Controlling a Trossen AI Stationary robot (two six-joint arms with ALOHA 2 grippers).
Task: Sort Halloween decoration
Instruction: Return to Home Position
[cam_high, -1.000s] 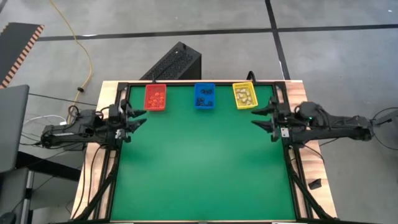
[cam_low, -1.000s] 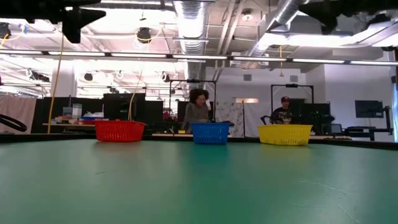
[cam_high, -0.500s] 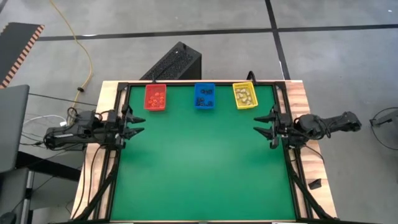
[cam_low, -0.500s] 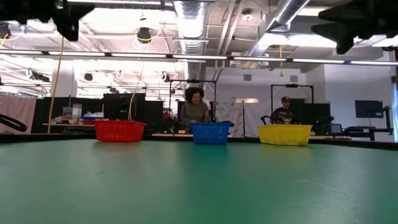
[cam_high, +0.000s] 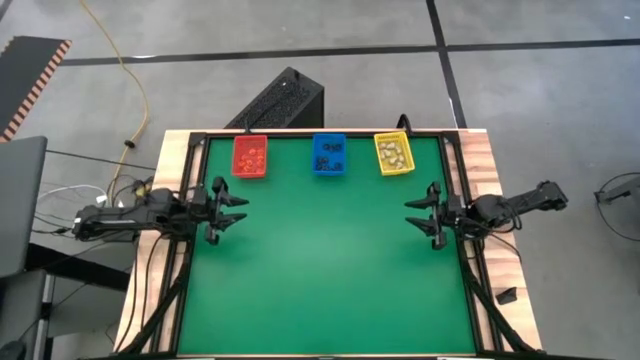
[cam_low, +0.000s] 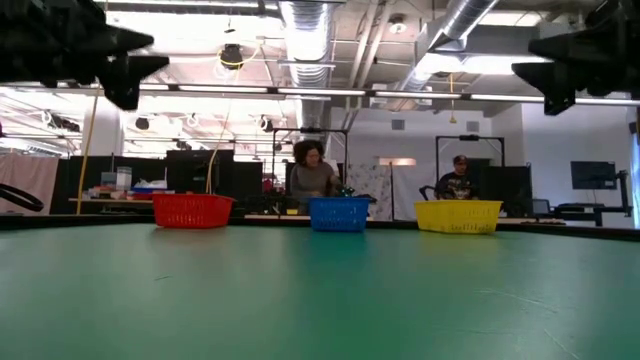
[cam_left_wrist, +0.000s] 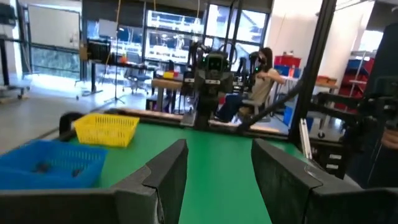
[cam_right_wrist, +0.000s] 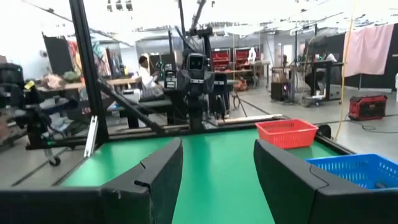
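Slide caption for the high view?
Left gripper and right gripper open at opposite sides of the table; trinkets sorted into red bin, blue bin, yellow bin.

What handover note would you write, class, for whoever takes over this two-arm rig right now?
Left gripper: open, empty, hovering at the left edge of the green table top.
Right gripper: open, empty, at the right edge.
Orange-brown trinkets lie in the red rectangular plastic bin, black ones in the blue bin, cream-white ones in the yellow bin.
Done: sorting, seemingly; no loose trinket shows on the table.
Left: probably only parking both arms.
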